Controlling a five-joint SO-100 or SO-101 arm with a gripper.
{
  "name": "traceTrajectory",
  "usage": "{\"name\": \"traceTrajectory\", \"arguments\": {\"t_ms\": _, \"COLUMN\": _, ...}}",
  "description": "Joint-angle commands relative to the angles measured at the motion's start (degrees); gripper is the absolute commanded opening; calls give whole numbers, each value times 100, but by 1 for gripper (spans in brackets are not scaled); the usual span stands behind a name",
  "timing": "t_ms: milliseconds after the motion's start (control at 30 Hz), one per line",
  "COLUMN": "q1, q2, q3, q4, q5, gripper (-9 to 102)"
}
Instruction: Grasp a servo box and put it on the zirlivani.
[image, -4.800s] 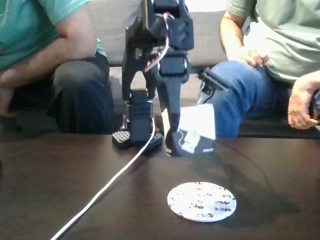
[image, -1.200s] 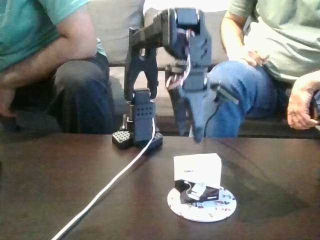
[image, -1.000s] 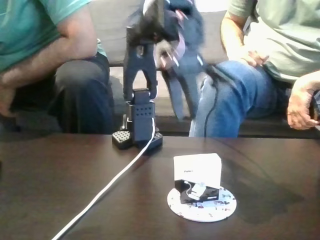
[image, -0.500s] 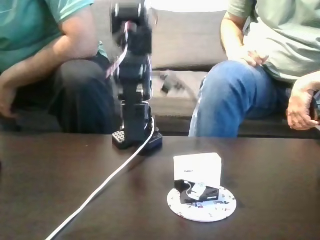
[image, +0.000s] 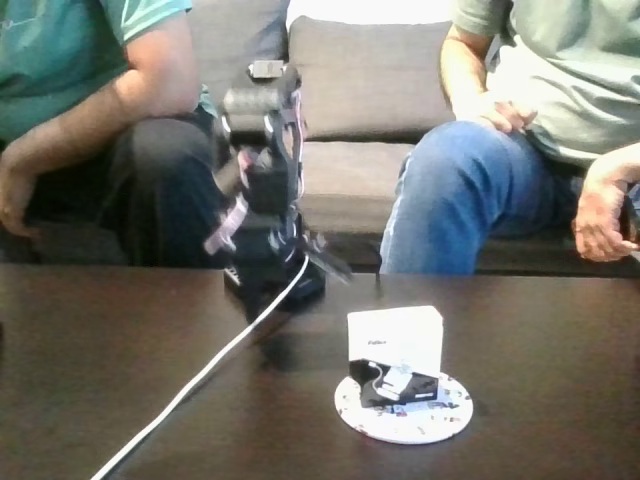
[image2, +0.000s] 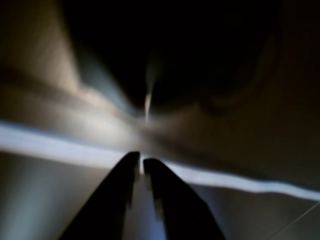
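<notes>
On the zirlivani (image: 404, 415): servo box (image: 395, 345) | end effector (image2: 140, 161) clenched, empty

In the fixed view the servo box (image: 395, 345) stands upright on the zirlivani (image: 403, 408) — a small cube-like carton, white above with a tiny logo, black below with a picture of a grey servo. It sits toward the disc's rear-left part. The zirlivani is a flat round white disc with dark and coloured speckles, wider than the box — lying flat on the dark bench (image: 540, 340).
</notes>
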Motion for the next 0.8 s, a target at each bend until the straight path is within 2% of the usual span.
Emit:
{"name": "traceTrajectory", "arguments": {"t_ms": 0, "q1": -360, "q2": 633, "q3": 237, "q4": -439, "q5": 141, "gripper": 0}}
{"name": "traceTrajectory", "arguments": {"t_ms": 133, "q1": -896, "q2": 1942, "q3": 949, "q4": -439, "q5": 404, "gripper": 0}}
{"name": "traceTrajectory", "arguments": {"t_ms": 233, "q1": -896, "q2": 3252, "q3": 1494, "q4": -255, "q5": 431, "gripper": 0}}
{"name": "traceTrajectory", "arguments": {"t_ms": 333, "q1": -791, "q2": 4772, "q3": 1767, "q4": 668, "q5": 413, "gripper": 0}}
{"name": "traceTrajectory", "arguments": {"t_ms": 467, "q1": -536, "q2": 6618, "q3": 2250, "q4": 1397, "q5": 237, "gripper": 0}}
{"name": "traceTrajectory", "arguments": {"t_ms": 767, "q1": -501, "q2": 6337, "q3": 2206, "q4": 1617, "q5": 70, "gripper": 0}}
